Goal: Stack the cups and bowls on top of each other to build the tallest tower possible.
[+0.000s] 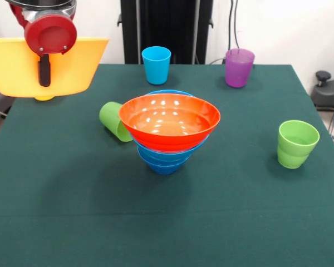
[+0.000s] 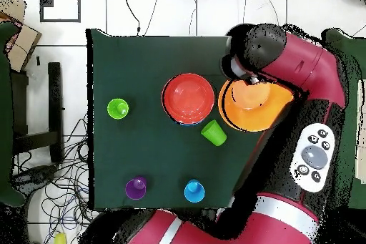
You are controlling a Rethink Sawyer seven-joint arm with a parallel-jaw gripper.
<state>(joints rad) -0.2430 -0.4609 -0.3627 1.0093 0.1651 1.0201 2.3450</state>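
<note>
My gripper [image 1: 44,78] is shut on the rim of the big yellow-orange bowl [image 1: 11,67], holding it in the air at the table's far left; one black finger lies over its outer wall. In the overhead view the gripper [image 2: 246,84] and that bowl [image 2: 261,109] hang just right of the tower [image 2: 189,98]. The tower [image 1: 170,119] stands mid-table, an orange-red bowl nested on blue bowls. A green cup [image 1: 114,119] lies on its side against the tower's left. A bit of yellow [image 1: 44,98] peeks from under the held bowl.
A light blue cup [image 1: 156,64] and a translucent purple cup [image 1: 239,67] stand upright at the far edge of the green table [image 1: 55,211]. Another green cup [image 1: 296,143] is upright at the right. A black chair base [image 1: 328,89] sits off the right side.
</note>
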